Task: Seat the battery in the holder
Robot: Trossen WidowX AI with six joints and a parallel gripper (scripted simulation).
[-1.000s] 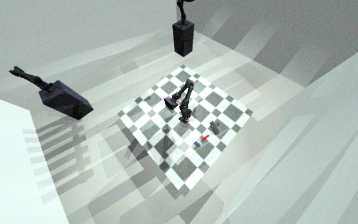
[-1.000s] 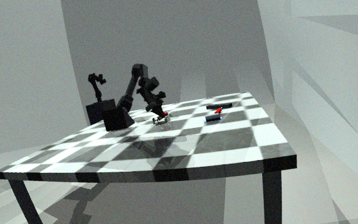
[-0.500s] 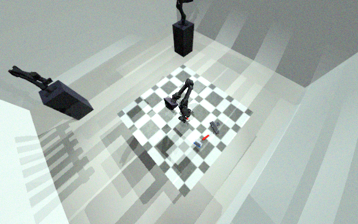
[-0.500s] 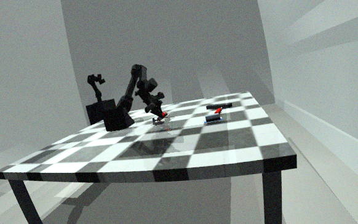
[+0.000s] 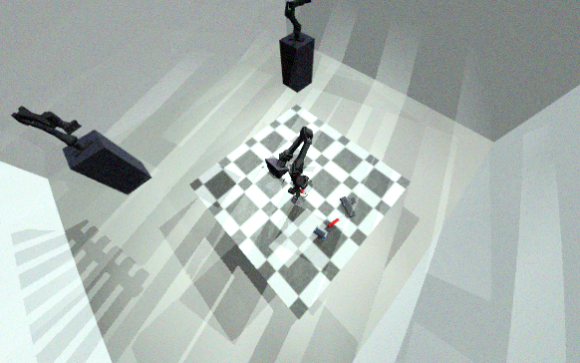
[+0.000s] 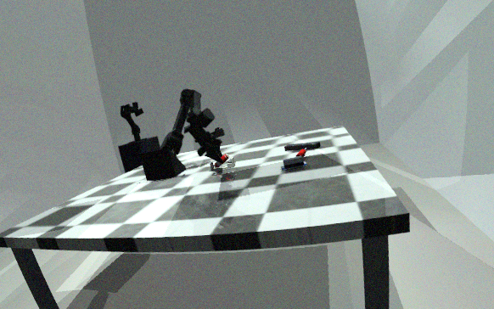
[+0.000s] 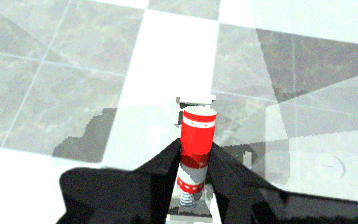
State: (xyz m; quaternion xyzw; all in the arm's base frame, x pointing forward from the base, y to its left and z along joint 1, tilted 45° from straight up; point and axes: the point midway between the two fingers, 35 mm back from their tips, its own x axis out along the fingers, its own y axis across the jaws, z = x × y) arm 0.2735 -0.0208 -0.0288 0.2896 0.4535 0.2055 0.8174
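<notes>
The red and white battery (image 5: pixel 302 191) (image 6: pixel 224 157) (image 7: pixel 198 135) is held between the fingers of my gripper (image 7: pixel 194 144), which is shut on it. In the wrist view its terminal end points up the frame, near the pale lip (image 7: pixel 196 99) of the holder. Its flat end is beside the coiled spring (image 7: pixel 187 200) at the bottom. In the exterior view the battery looks tilted, terminal end higher, over the small pale holder (image 6: pixel 232 162). The fingers hide much of the holder; whether the flat end touches the spring cannot be told.
A red cylinder (image 5: pixel 333 222) (image 6: pixel 301 152) lies near a blue-and-dark block (image 5: pixel 320 232) (image 6: pixel 294 163). A dark bar-like object (image 5: pixel 348 205) (image 6: pixel 302 146) lies beyond them on the checkered table (image 5: pixel 299 308) (image 6: pixel 314 210). Two other arms stand on dark pedestals (image 5: pixel 297 62) (image 5: pixel 107 162) off the table.
</notes>
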